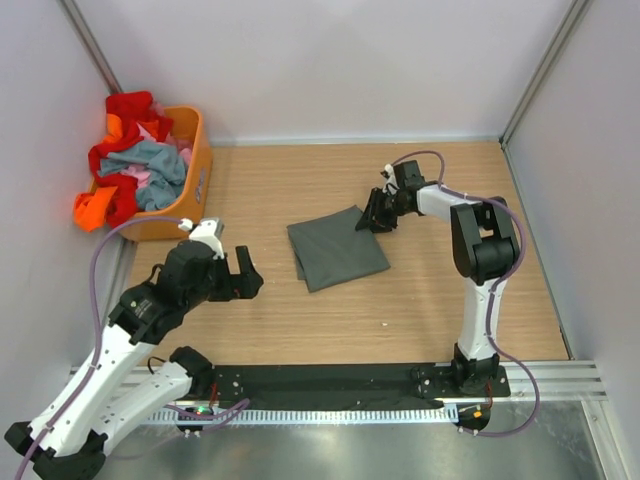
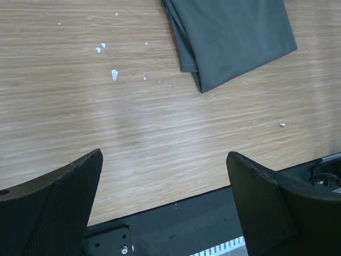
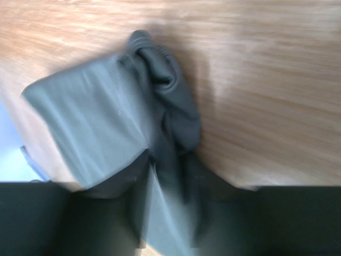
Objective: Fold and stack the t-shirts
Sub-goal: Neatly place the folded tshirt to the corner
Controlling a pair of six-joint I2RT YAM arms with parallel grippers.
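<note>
Grey shirt [image 1: 335,255] folded flat at table [image 1: 420,300] centre. Right jaws at its 2 o'clock corner, cloth bunched between them; grip unclear, view blurred. Left jaws wide open, empty, at 8 o'clock.

two arms of white shells and black joints: left arm [image 1: 110,350], right arm [image 1: 477,320]. thin purple cable [image 1: 97,262] along each. left gripper [image 2: 164,154] with black, finely pitted fingers [image 2: 58,197]. small screws [image 2: 123,248] in black base plate [image 1: 330,380].
</note>
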